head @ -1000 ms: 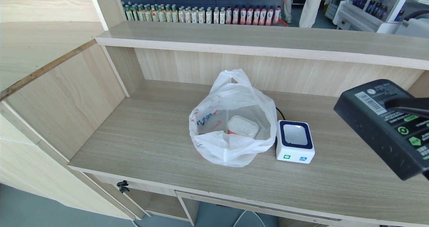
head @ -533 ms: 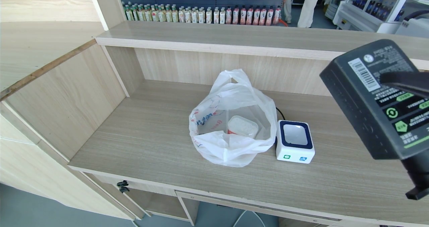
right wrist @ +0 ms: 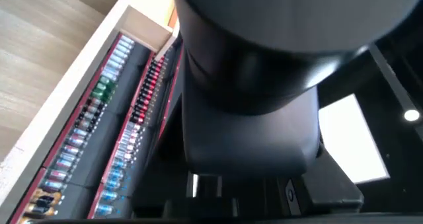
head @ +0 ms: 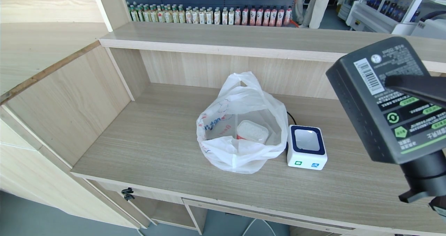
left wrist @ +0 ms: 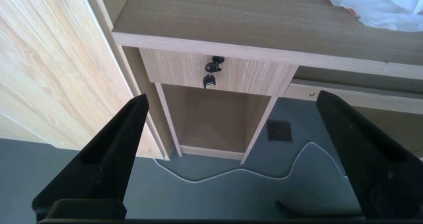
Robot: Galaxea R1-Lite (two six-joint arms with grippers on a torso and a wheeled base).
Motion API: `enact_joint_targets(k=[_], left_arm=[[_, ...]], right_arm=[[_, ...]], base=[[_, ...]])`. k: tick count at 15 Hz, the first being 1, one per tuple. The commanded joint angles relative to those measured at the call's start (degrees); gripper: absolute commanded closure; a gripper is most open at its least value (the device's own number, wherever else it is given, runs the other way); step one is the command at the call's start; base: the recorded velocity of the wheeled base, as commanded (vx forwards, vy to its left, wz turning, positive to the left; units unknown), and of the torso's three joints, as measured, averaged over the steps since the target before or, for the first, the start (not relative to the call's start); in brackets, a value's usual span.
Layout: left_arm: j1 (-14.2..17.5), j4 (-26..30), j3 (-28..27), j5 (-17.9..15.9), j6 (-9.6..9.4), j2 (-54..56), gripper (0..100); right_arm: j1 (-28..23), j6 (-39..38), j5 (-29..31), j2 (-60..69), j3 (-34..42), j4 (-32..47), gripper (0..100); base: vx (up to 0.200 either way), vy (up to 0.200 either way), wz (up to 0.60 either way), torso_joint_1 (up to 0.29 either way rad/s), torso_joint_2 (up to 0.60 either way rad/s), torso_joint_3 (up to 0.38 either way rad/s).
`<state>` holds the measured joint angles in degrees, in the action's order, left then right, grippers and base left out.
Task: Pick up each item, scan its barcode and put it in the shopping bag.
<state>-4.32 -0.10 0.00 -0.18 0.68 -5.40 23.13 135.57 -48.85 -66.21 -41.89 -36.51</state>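
Overhead, in the head view, the right gripper (head: 416,89) is clamped on a dark grey, flat-sided plastic container (head: 369,103), held high above the right end of the pale wooden counter (head: 156,138). Its white barcode label (head: 369,76) faces up, away from the white, blue-framed box scanner (head: 307,147), which sits just beside the translucent white plastic shopping bag (head: 240,152). We judge scanning is the step in hand. We should carry the container over the scanner window and roll the wrist so the label faces down, holding it level and apart from the glass.

From the left wrist view, the left gripper (left wrist: 231,102) hangs with its fingers spread wide and empty, below the counter's front edge, well apart from the bag.

Up close in the right wrist view, the container (right wrist: 251,105) looms dark; we should keep the grip firm through the roll.
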Motion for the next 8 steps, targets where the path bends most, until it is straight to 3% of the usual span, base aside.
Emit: enact_joint_targets(k=[1,4,8], left_arm=[[0.01,-0.08,0.0,0.01,0.02,-0.05,0],[0.01,0.01,0.0,0.01,0.02,-0.05,0],[0.01,-0.08,0.0,0.01,0.02,-0.05,0]], right_arm=[[2.19,0.66,1.12,1.17,0.67,0.04,100],[2.36,0.75,2.09,4.16,2.07,1.79,100],[6.49,1.45,2.09,5.39,2.69,2.67,100]], base=[[0.0,0.0,0.0,0.0,0.0,0.0],[0.0,0.0,0.0,0.0,0.0,0.0],[0.0,0.0,0.0,0.0,0.0,0.0]])
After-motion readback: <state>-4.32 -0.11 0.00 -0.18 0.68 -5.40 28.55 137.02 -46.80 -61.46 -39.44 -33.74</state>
